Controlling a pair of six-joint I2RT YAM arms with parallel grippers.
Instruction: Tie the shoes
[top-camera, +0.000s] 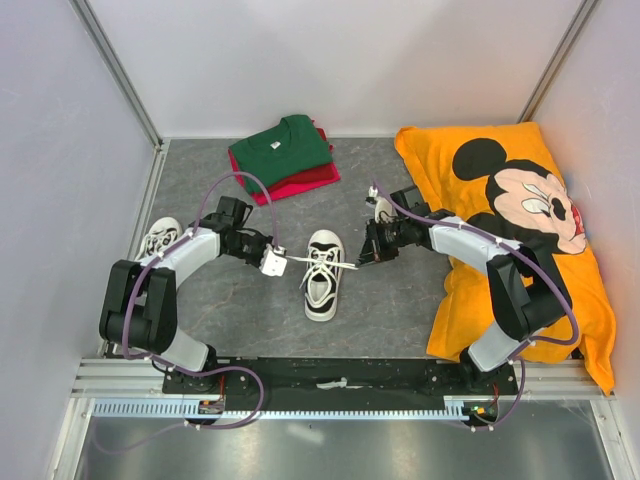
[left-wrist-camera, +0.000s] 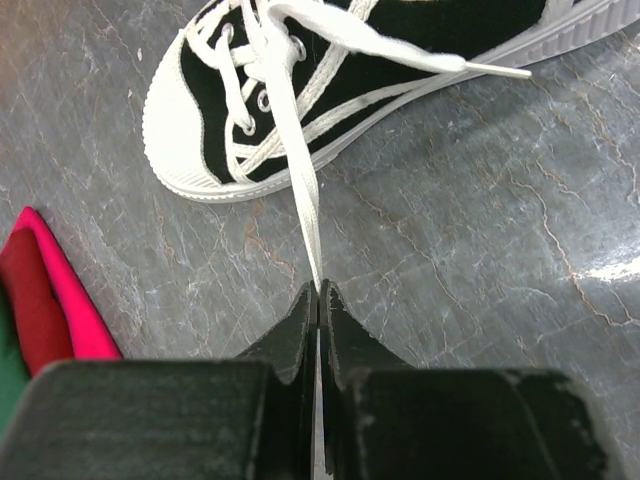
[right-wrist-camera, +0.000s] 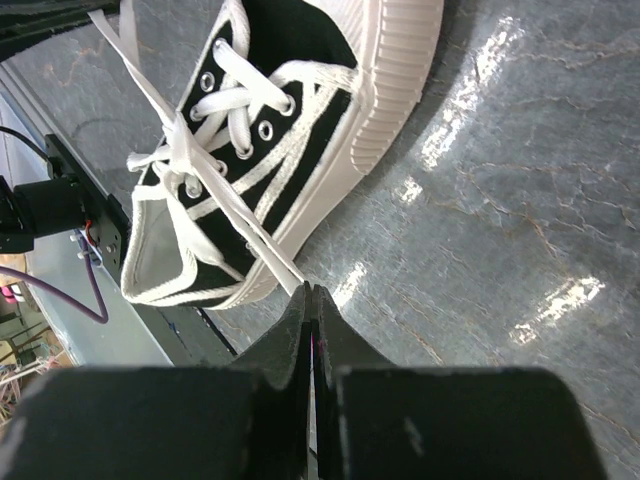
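Observation:
One black canvas shoe (top-camera: 322, 275) with white lining lies at the table's middle, toe toward the arms. Its laces are pulled out to both sides. My left gripper (top-camera: 283, 262) is shut on the left lace end (left-wrist-camera: 300, 170), just left of the shoe (left-wrist-camera: 400, 60). My right gripper (top-camera: 358, 262) is shut on the right lace end (right-wrist-camera: 240, 225), just right of the shoe (right-wrist-camera: 270, 150). In both wrist views the jaws are pressed together on the taut lace, left (left-wrist-camera: 319, 292) and right (right-wrist-camera: 313, 292). The second shoe (top-camera: 160, 238) lies at the far left, beside the left arm.
A folded green shirt (top-camera: 280, 148) lies on red shirts (top-camera: 300, 182) at the back. An orange Mickey Mouse cloth (top-camera: 520, 220) covers the right side under the right arm. Walls close in the left, back and right; a metal rail (top-camera: 340, 378) runs along the front.

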